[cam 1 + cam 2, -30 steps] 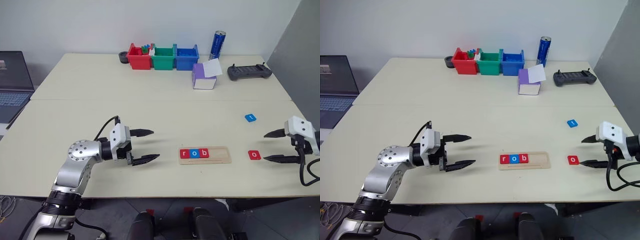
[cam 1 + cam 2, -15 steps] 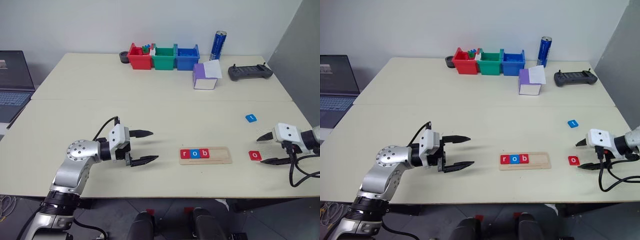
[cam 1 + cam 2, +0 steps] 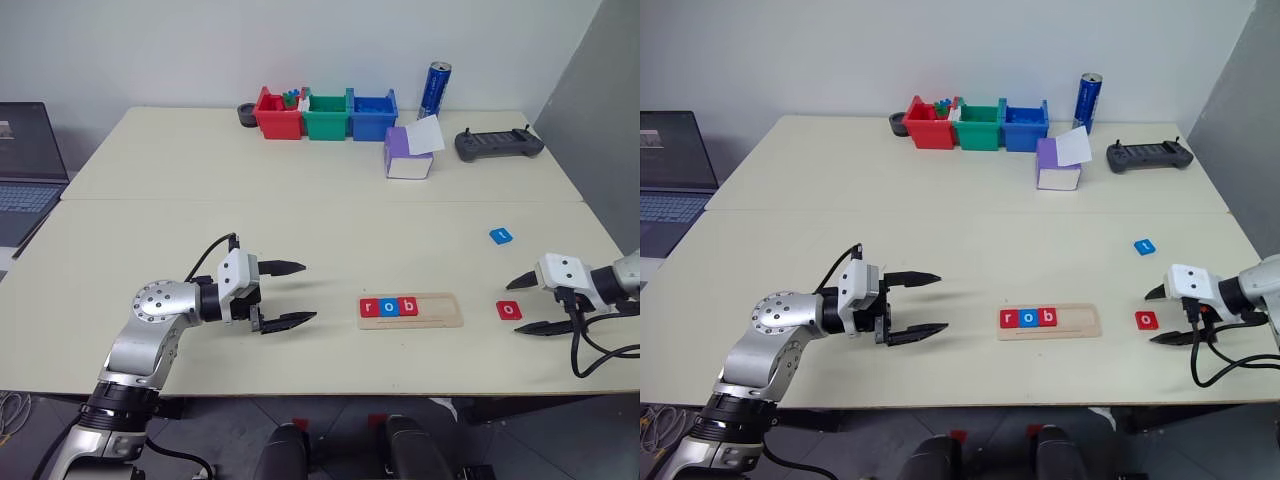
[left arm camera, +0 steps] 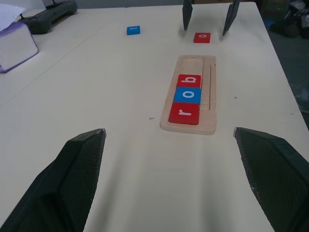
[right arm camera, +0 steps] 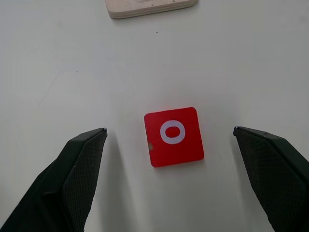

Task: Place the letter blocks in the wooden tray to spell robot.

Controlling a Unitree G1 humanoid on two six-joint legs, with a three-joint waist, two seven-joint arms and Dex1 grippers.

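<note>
Change: the right pincer (image 3: pixel 1168 315) has been brought lower and closer to the red "o" block (image 3: pixel 1147 320) than a second ago; its two black fingers are now seen on either side of that block.
Left side: the left pincer (image 3: pixel 289 293) has been kept in the same spot, out to the left of the wooden tray (image 3: pixel 411 310).
Right pincer: its fingers are spread wide apart; the red "o" block is seen between them but is not touched; nothing is held.
Left pincer: its fingers are spread wide too; nothing is held.
Wooden tray: a thin, pale, smooth strip of wood with round corners is laid flat on the counter (image 3: pixel 300 220); a long thin groove is cut along it.
Blocks in tray: three flat square blocks are lined up edge to edge at the tray's left end, a red "r" (image 4: pixel 184 113), a blue "o" (image 4: pixel 187 94) and a red "b" (image 4: pixel 189 80); the rest of the tray is bare wood.
Red "o" block: a flat square with soft corners and a white ring is laid on the counter just right of the tray; a small chip can be seen on one edge in the right wrist view.
Blue block (image 3: pixel 501 235): it is laid flat on the counter, further back and well apart from the tray; its white letter is too small to be read.
Counter: pale, smooth and flat.
</note>
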